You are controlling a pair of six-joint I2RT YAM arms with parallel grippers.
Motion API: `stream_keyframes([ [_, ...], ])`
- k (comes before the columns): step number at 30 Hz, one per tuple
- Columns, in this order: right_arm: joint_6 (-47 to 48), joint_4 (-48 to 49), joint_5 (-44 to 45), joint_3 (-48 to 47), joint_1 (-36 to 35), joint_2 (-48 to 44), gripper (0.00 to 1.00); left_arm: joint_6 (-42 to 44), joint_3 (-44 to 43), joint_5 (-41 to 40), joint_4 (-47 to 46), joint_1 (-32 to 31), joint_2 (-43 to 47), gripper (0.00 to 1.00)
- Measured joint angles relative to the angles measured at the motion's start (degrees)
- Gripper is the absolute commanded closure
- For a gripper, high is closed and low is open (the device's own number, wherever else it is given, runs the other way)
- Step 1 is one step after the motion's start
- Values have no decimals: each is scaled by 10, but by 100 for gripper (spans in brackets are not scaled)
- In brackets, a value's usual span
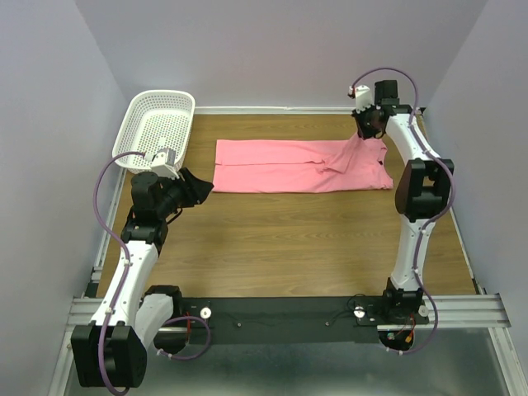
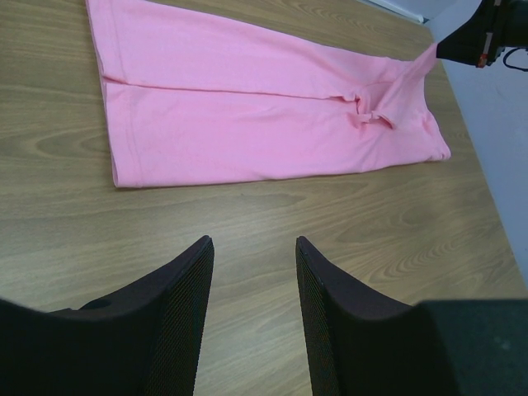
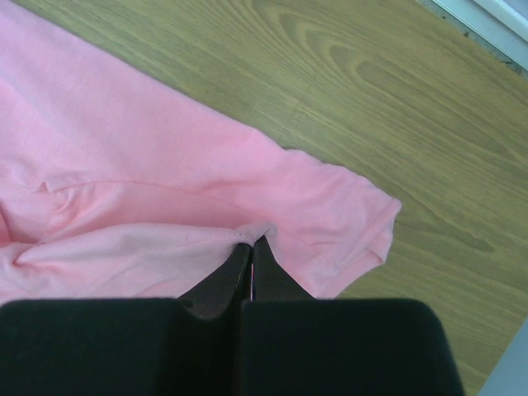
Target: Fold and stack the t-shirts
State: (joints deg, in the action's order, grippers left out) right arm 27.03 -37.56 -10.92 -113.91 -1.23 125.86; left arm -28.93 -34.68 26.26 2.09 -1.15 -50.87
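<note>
One shirt (image 1: 289, 165) is all there is to fold, and it lies across the far half of the table (image 1: 272, 239) as a long pink strip, its two long sides already turned in toward a seam down the middle. Its right end is pulled up into a small peak, because the right gripper (image 3: 252, 247) has its jaws pressed nearly together on a pinch of cloth near the sleeve there and holds it about a hand's width above the wood. The left gripper (image 2: 252, 243) hangs over bare table near the strip's left end, jaws about half apart and holding nothing; the basket (image 1: 190, 124) sits just behind it in the far left corner, apart from the shirt. The step in hand looks like folding the sleeve in, laying it on the strip. That would call for carrying the pinched sleeve low and level onto the strip so the layers beneath do not drag open.
</note>
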Motion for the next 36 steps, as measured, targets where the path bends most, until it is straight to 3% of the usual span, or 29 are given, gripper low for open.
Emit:
stream_keyframes([
  [2, -1, 1, 2, -7, -6, 11, 89, 0, 0, 0, -2, 0, 0, 48],
  [3, -1, 1, 5, -10, -10, 18, 80, 0, 0, 0, -2, 0, -1, 48],
  [7, -5, 0, 13, -15, -18, 33, 76, 0, 0, 0, -3, 0, -1, 48],
  [8, -8, -1, 20, -22, -20, 38, 64, 0, 0, 1, -3, 0, -2, 48],
  [12, -54, 19, 77, -63, -24, 63, 50, 0, 0, 1, -7, -1, -7, 48],
  [16, -91, 40, 103, -61, -24, 64, 49, 0, 1, 2, -7, -1, -8, 48],
  [20, -90, 56, 61, 2, -19, 32, 48, 0, 1, 2, -7, -1, -8, 48],
  [26, -23, 20, -90, 158, -19, -81, 47, 0, 2, 4, -7, -1, -8, 48],
  [36, 49, -7, -114, 217, -28, -111, 44, 0, 7, 17, -21, -1, -8, 48],
])
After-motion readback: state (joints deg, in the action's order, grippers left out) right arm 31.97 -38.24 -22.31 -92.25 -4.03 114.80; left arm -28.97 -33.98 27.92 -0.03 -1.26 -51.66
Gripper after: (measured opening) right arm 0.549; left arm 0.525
